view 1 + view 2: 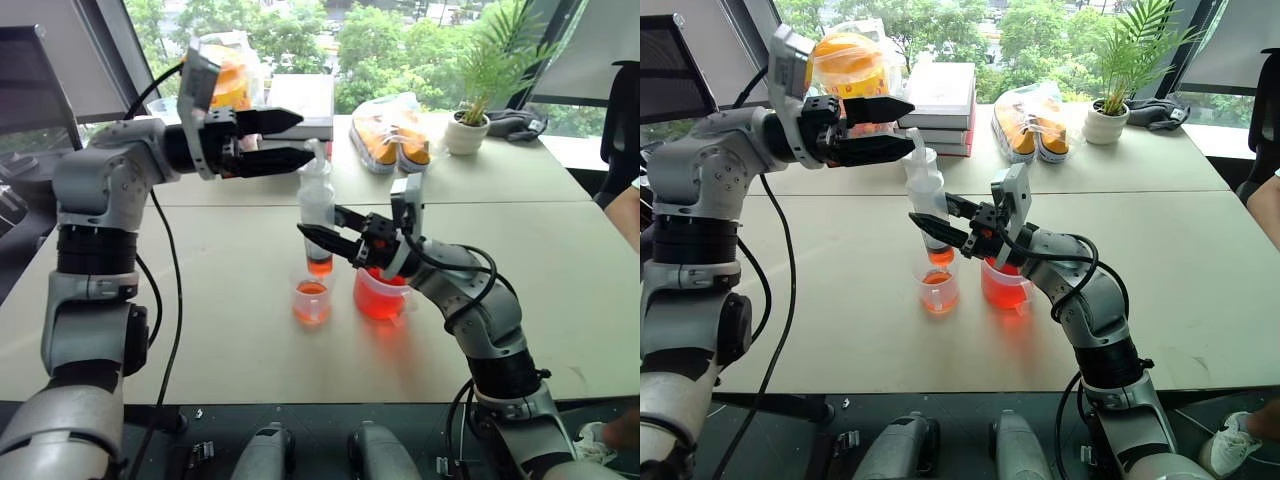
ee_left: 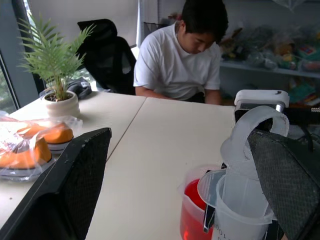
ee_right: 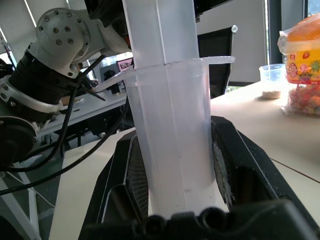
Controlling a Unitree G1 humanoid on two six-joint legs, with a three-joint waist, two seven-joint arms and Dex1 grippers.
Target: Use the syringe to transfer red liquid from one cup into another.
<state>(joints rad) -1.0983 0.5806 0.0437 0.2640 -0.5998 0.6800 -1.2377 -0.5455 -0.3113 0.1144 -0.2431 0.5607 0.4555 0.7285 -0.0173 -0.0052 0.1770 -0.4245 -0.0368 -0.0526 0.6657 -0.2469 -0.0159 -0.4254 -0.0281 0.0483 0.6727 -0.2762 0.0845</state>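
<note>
- So, nearest: small cup w/ a little red liquid, on table; big beaker just beside it, looks bright red
- Syringe upright directly over small cup, orange tip at its rim
- R gripper fingers clamped on syringe barrel, low down
- L gripper higher, level, fingers apart either side of plunger top, one close by it; can't tell if touching
- Far: books, snack bags, potted plant; person in white tee seated at right edge
</note>
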